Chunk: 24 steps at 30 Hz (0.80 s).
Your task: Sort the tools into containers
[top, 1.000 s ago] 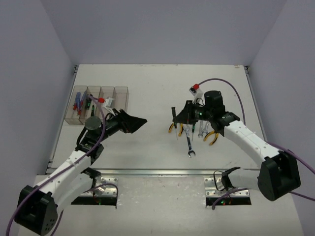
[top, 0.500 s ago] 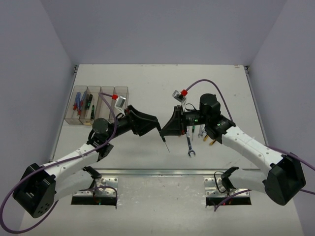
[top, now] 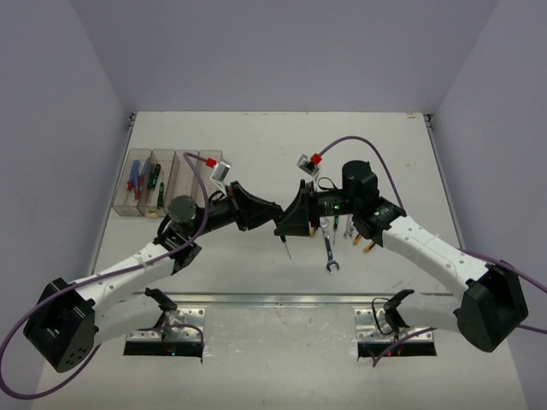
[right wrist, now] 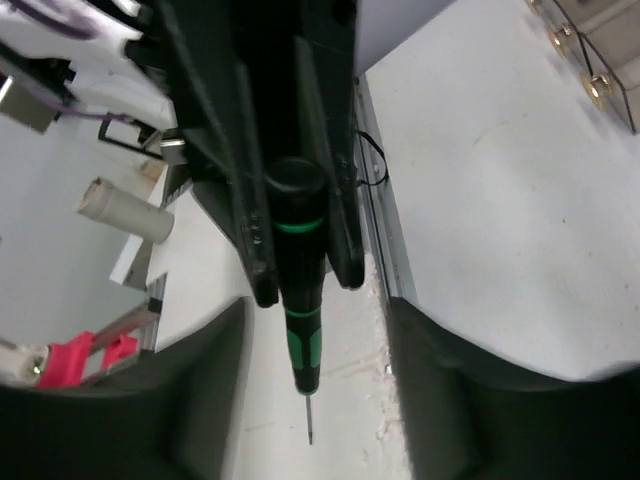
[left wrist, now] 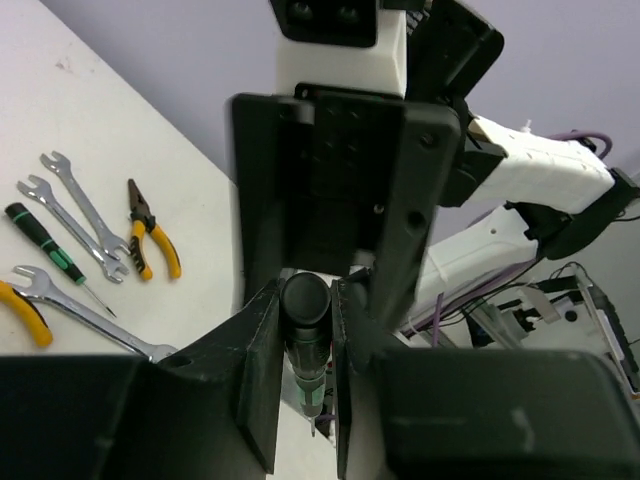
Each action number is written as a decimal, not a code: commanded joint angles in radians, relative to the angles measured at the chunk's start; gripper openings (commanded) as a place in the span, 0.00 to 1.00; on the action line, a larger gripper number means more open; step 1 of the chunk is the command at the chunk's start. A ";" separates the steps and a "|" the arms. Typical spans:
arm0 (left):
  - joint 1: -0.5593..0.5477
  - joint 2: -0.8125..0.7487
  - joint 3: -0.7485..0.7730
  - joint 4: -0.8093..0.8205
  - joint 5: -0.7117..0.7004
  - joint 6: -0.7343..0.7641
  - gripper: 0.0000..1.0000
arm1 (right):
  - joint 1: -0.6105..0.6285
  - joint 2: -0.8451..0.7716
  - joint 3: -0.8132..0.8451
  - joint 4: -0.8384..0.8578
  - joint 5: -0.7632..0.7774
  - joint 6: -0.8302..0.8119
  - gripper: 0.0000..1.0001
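Early in the sort, by the look of it. Lying in the two leftmost of the four clear bins [top: 210,171] at far left: two blue/red screwdrivers [top: 134,182] and two black/green screwdrivers [top: 154,179]. Mid-handover above the table centre: a green-banded screwdriver [right wrist: 297,270], tip down, pinched at the top of its handle by the left gripper [left wrist: 306,330], jaws closed on it. Right gripper [right wrist: 315,385] jaws spread wide on either side, clear of the handle. Left to do, on this reading: carry this one far left to a bin, then fetch the rest.

Seen properly only from the left wrist: the leftovers on the table [left wrist: 120,130] at right, namely three open-end wrenches [left wrist: 78,200], yellow-handled pliers [left wrist: 150,240] plus the handle of a second pair, and a loose screwdriver [left wrist: 45,245]. From above, mostly hidden behind the right arm, with just one wrench plain. Shown only by the right wrist: the gap between its own fingers and the handle
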 commanded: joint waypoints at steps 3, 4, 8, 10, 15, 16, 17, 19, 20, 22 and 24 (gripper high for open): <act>0.011 0.057 0.511 -0.836 -0.563 0.561 0.00 | -0.012 -0.094 0.053 -0.439 0.661 -0.191 0.99; 0.023 0.097 0.605 -0.985 -0.749 0.646 0.00 | -0.036 -0.121 0.036 -0.490 0.776 -0.186 0.99; 0.189 0.276 0.799 -1.176 -1.039 0.812 0.00 | -0.163 -0.183 -0.021 -0.599 0.942 -0.141 0.99; 0.309 0.381 0.868 -1.163 -1.107 0.901 0.00 | -0.197 -0.200 -0.035 -0.629 0.954 -0.154 0.99; 0.461 0.504 0.850 -0.853 -1.143 1.152 0.00 | -0.201 -0.214 -0.039 -0.656 1.006 -0.197 0.99; 0.482 0.520 0.838 -0.780 -1.164 1.180 0.00 | -0.201 -0.217 -0.040 -0.654 1.000 -0.199 0.99; 0.502 0.535 0.829 -0.728 -1.183 1.198 0.00 | -0.202 -0.218 -0.040 -0.652 0.995 -0.200 0.99; 0.531 0.570 0.801 -0.663 -1.206 1.209 0.00 | -0.202 -0.219 -0.038 -0.654 0.988 -0.200 0.99; 0.549 0.577 0.774 -0.618 -1.212 1.236 0.00 | -0.202 -0.222 -0.039 -0.653 0.979 -0.198 0.99; 0.568 0.596 0.691 -0.529 -1.198 1.262 0.00 | -0.202 -0.241 -0.046 -0.643 0.960 -0.197 0.99; 0.588 0.624 0.651 -0.523 -1.167 1.234 0.00 | -0.203 -0.252 -0.060 -0.631 0.959 -0.197 0.99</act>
